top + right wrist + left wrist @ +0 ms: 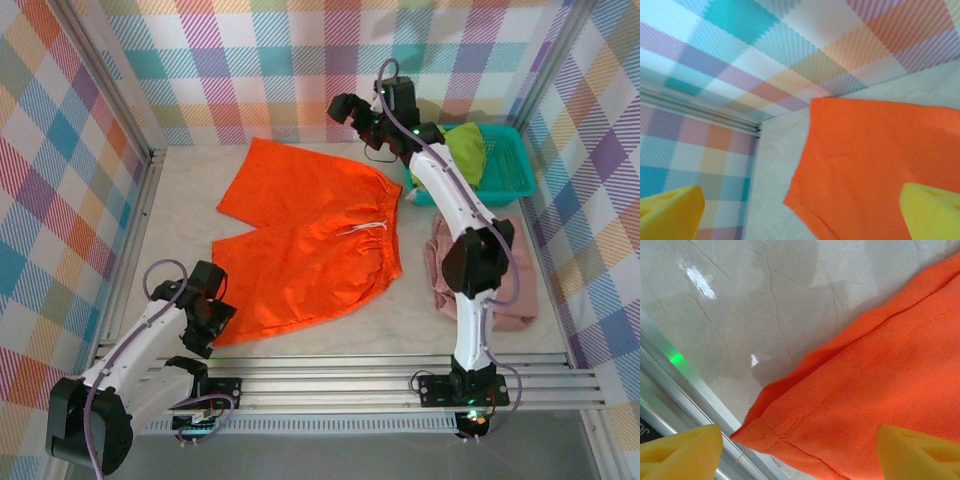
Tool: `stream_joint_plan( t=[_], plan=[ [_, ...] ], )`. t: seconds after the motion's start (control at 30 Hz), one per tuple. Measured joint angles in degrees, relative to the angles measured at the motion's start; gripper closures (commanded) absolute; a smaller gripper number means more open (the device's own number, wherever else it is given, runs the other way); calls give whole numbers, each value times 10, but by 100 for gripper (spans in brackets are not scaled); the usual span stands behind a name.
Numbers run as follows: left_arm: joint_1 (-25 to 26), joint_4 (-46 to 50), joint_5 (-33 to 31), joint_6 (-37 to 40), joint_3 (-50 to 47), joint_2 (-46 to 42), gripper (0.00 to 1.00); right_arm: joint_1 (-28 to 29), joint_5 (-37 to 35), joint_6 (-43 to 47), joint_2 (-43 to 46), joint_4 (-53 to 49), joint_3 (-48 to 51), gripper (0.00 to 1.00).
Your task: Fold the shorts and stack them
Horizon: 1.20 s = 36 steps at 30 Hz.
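Pale tabletop betw. plaid walls is carrying the orange shorts flat at centre; left pincer, fingers apart, is straddling the near hem corner & prob. needing both layers pinched b4 lifting, w/ right pincer gaping over the far leg.

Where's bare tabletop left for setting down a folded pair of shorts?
Bare table runs along the left wall beside the orange shorts, and between them and the near rail. The right side is crowded: pink shorts, teal basket holding green shorts.
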<state>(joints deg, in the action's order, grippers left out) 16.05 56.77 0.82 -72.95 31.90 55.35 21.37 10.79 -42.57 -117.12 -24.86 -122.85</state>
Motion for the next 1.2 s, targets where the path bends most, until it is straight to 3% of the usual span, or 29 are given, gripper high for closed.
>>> stream_joint_plan(
  t=[0.17, 0.33, 0.5, 0.67, 0.93, 1.2],
  plan=[
    [5, -12, 1, -14, -7, 25, 29, 0, 7, 3, 70, 29, 94, 0],
    [8, -40, 0, -24, -14, 50, 46, 0, 12, 12, 103, 30, 185, 1],
    [8, -59, -7, -25, -14, 70, 67, 0, 17, 13, 173, 32, 309, 0],
    [8, -59, -24, -13, 5, 68, 99, 0, 12, 10, 295, 34, 453, 4],
    [8, -61, -50, 8, 43, 38, 100, -3, -56, -31, 473, 15, 717, 14],
    [8, -62, -50, 19, 43, 37, 100, -4, -96, -64, 462, 2, 807, 27]
  ],
)
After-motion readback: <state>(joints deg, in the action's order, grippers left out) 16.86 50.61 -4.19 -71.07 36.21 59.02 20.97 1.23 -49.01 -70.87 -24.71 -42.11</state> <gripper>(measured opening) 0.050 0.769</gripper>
